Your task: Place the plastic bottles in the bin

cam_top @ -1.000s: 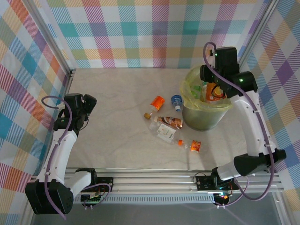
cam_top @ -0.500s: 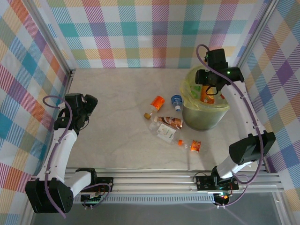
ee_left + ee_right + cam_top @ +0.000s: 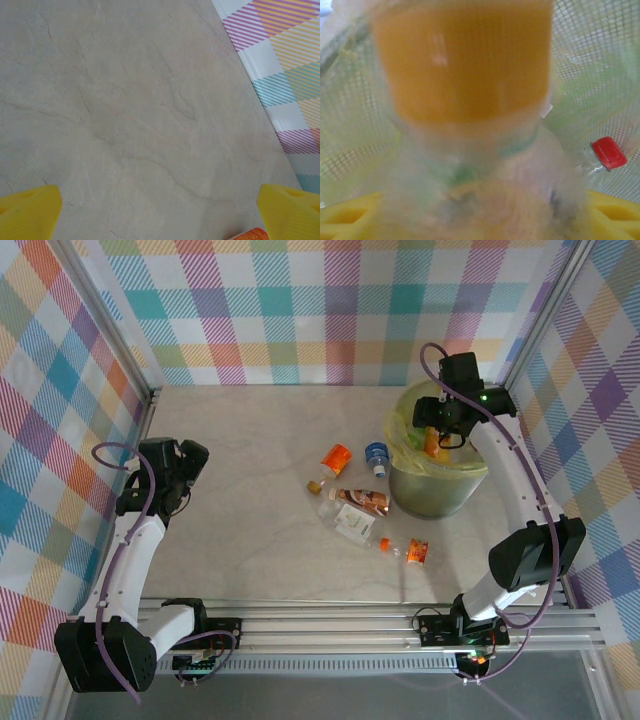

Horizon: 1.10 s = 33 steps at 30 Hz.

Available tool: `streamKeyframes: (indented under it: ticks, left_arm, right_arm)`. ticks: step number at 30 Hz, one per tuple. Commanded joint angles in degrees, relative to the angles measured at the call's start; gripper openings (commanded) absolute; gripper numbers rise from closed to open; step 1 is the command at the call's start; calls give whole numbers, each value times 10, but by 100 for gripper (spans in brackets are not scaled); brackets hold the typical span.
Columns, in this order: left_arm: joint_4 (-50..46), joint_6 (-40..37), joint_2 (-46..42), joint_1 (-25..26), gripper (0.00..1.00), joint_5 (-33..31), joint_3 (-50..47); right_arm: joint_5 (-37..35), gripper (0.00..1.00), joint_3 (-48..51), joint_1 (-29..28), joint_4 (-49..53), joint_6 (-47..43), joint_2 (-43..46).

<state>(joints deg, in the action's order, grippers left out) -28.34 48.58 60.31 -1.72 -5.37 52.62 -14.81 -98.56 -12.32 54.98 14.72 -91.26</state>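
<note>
The bin (image 3: 432,490), grey-green with a yellow-green bag, stands at the right of the table. My right gripper (image 3: 440,428) hangs over its mouth. Its yellow fingers (image 3: 350,217) stand wide apart, and a clear plastic bottle (image 3: 465,75) with an orange label shows blurred between them (image 3: 432,442). Below lies another bottle with a red cap (image 3: 609,153) on the bag. Several plastic bottles lie left of the bin: an orange one (image 3: 337,457), a blue-labelled one (image 3: 377,457) and a brown-labelled one (image 3: 360,500). My left gripper (image 3: 190,455) is open over bare table (image 3: 160,210).
More bottles lie near the bin's foot: a clear one (image 3: 350,525) and a red-labelled one (image 3: 408,549). Checked walls close the table in on three sides. An orange bottle tip (image 3: 250,235) peeks in beside my left gripper's right finger.
The right gripper has moved lower over the bin and its jaws have widened round the orange-labelled bottle. The left arm has not moved.
</note>
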Motion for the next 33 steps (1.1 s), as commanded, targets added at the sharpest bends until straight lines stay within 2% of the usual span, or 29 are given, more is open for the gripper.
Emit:
streamKeyframes:
  ticks: [1,13,19,23,26,30,33]
  left_arm:
    - [6,-1,2,-8,100,5,-6]
    - [7,0,3,-8,100,8,-6]
    - [8,-1,2,-8,100,11,-3]
    - [15,-2,1,-8,100,18,-4]
    - [24,-3,2,-7,100,26,-3]
    - [31,-8,3,-6,100,30,-1]
    - [31,-14,3,-5,100,27,5]
  right_arm:
    - [8,82,-6,4,3,5,3]
    - [16,100,-32,3,33,-1,55]
    - [53,100,-38,2,70,-7,107]
    - [80,100,-3,-9,78,-8,167]
    - [60,100,30,-56,88,-14,217]
    - [-40,100,89,-178,114,-3,279]
    - [-84,100,138,-258,141,25,308]
